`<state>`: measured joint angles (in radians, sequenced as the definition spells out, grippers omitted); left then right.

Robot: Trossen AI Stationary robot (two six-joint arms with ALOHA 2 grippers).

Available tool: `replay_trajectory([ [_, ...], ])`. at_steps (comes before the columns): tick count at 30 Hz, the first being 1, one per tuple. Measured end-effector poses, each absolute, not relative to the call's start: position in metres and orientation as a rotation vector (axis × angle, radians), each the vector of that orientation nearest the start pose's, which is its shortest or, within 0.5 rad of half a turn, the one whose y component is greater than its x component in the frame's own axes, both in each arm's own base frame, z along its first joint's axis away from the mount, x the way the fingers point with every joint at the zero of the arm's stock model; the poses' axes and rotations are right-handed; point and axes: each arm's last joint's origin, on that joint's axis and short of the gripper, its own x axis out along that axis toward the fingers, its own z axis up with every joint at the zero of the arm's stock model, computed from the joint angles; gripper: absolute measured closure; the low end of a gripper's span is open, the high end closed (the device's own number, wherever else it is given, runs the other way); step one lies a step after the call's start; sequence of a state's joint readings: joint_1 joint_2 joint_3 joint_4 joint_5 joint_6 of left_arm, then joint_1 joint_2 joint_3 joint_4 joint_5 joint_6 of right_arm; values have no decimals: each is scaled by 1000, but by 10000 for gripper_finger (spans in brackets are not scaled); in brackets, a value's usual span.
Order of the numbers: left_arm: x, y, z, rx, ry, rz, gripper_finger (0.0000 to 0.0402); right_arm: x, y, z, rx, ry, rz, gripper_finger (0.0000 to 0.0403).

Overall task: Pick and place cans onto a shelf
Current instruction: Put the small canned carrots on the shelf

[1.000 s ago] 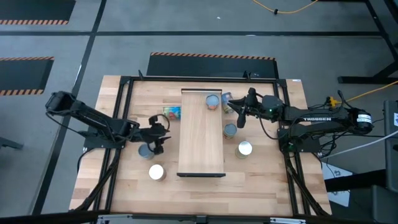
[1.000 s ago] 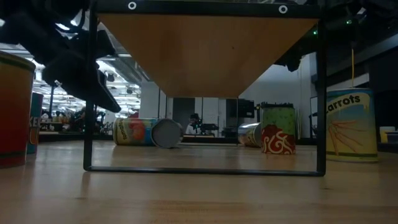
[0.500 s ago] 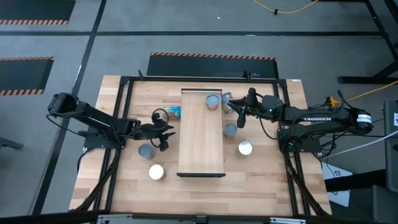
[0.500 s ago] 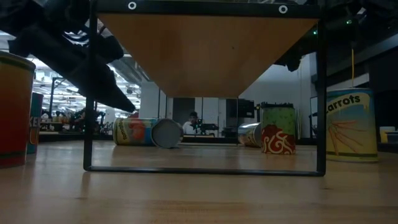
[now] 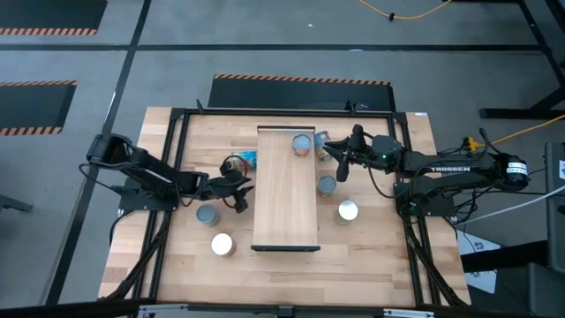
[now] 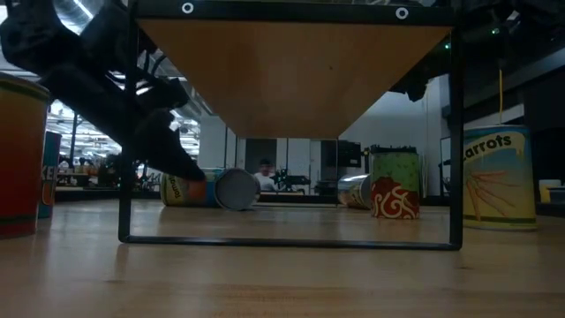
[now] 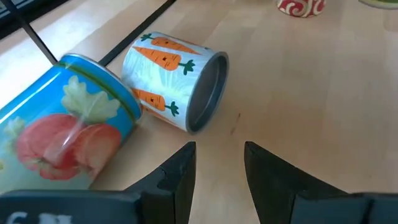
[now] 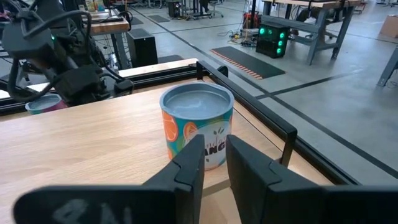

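The shelf (image 5: pixel 285 190) is a pale board raised on a black frame (image 6: pixel 296 75). An orange-labelled can (image 5: pixel 302 144) (image 8: pixel 198 132) stands on its far end. Two cans lie on their sides left of the shelf: a blue tomato can (image 7: pixel 68 118) (image 6: pixel 181 188) and a carrot can (image 7: pixel 180 81). My left gripper (image 5: pixel 240 190) (image 7: pixel 219 162) is open, low over the table, just short of the carrot can. My right gripper (image 5: pixel 340 163) (image 8: pixel 214 158) hovers right of the shelf, its fingers a narrow gap apart, holding nothing.
Left of the shelf stand a grey-topped can (image 5: pixel 207 215) and a white-topped can (image 5: pixel 222 245). Right of it stand a can (image 5: pixel 327 185) and a white-topped carrots can (image 5: pixel 347 211) (image 6: pixel 499 177). One more can lies by my right gripper (image 5: pixel 322 146).
My left gripper has gone toward the table's right edge and down, closing in on the two lying cans beside the shelf. No can has moved.
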<state>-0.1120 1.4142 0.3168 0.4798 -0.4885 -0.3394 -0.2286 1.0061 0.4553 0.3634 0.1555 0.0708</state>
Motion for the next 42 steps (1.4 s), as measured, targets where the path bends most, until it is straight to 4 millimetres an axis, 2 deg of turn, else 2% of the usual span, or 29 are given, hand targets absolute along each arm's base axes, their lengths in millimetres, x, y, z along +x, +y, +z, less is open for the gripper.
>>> replay_trajectory([
  [11,231,0,107,-173,473,508,272,207,-53,231,77,175,-389,331],
  [19,232,10,100,-220,478,562,272,207,-53,231,76,175,-389,331],
  [34,233,15,103,-244,441,570,272,207,-53,231,76,175,-389,331],
  [42,233,24,103,-254,437,610,272,207,-53,231,76,175,-389,331],
])
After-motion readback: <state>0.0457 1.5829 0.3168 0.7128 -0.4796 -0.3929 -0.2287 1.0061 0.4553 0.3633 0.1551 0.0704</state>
